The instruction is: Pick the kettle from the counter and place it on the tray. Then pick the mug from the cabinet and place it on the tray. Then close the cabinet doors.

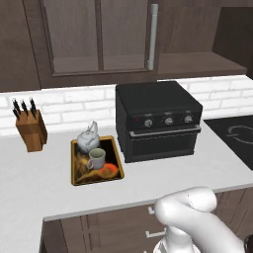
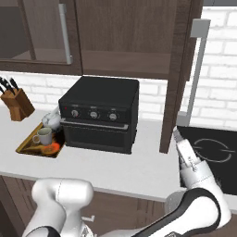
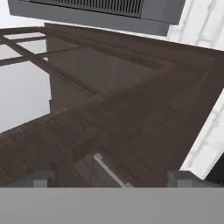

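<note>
cabinet: wide dark brown wall unit above the worktop, its long shelf bare on the open right side.
cabinet doors: the left door lies flat against the front, its silver bar handle upright at its right edge; the right door stands swung out, seen edge-on in the right base view with its bar handle beside it; the hand view looks along dark wood panelling at close range.
counter: broad grey-white worktop running under the cabinet.
toaster oven: black box with three knobs, on the counter just right of the tray.
cooktop: black glass surface at the counter's right end.
arm: white, reaching up beside the edge of the open door.
tray: yellow-rimmed, patterned, flat on the counter between knife block and oven.
knife block: wooden, black handles up, well left of the tray.
kettle: silvery, upright on the tray's rear half.
mug: pale, upright on the tray just in front of the kettle.
gripper: two dark tips set wide apart, nothing between them, wood panel close ahead.
</note>
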Robot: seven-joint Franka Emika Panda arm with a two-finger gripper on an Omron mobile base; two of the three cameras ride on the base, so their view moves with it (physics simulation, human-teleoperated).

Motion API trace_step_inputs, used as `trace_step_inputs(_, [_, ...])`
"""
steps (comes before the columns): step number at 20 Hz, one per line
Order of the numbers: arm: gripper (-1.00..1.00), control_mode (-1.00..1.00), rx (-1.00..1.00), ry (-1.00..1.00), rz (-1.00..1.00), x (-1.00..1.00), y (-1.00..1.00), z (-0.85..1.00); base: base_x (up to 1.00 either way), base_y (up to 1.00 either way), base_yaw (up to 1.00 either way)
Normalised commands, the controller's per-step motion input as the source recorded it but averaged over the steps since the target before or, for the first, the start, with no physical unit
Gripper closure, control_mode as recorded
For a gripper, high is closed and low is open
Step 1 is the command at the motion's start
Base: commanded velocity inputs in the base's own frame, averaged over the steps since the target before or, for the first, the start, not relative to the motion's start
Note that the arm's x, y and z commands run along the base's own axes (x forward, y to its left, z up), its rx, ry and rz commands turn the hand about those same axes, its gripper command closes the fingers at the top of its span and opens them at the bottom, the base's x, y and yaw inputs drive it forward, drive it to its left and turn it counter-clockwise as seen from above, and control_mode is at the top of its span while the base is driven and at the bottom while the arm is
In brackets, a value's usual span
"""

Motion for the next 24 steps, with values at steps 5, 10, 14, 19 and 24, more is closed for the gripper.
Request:
trace_step_inputs(5, [-1.00, -1.00, -0.03, -0.17, 0.15, 0.00, -0.10, 0.65, 0.00, 0.00, 0.00])
trace_step_inputs(10, [-1.00, -1.00, -0.15, -0.07, 0.11, 0.01, 0.18, 0.66, 0.00, 0.00, 0.00])
trace_step_inputs(14, [-1.00, -1.00, -0.23, 0.00, 0.02, 0.12, 0.63, 0.55, 0.00, 0.00, 0.00])
trace_step_inputs(19, [-1.00, -1.00, -0.23, 0.08, -0.04, 0.44, 0.88, 0.44, 0.00, 0.00, 0.00])
trace_step_inputs(24, [-1.00, -1.00, -0.18, 0.14, -0.17, 0.55, 0.98, 0.31, 0.00, 0.00, 0.00])
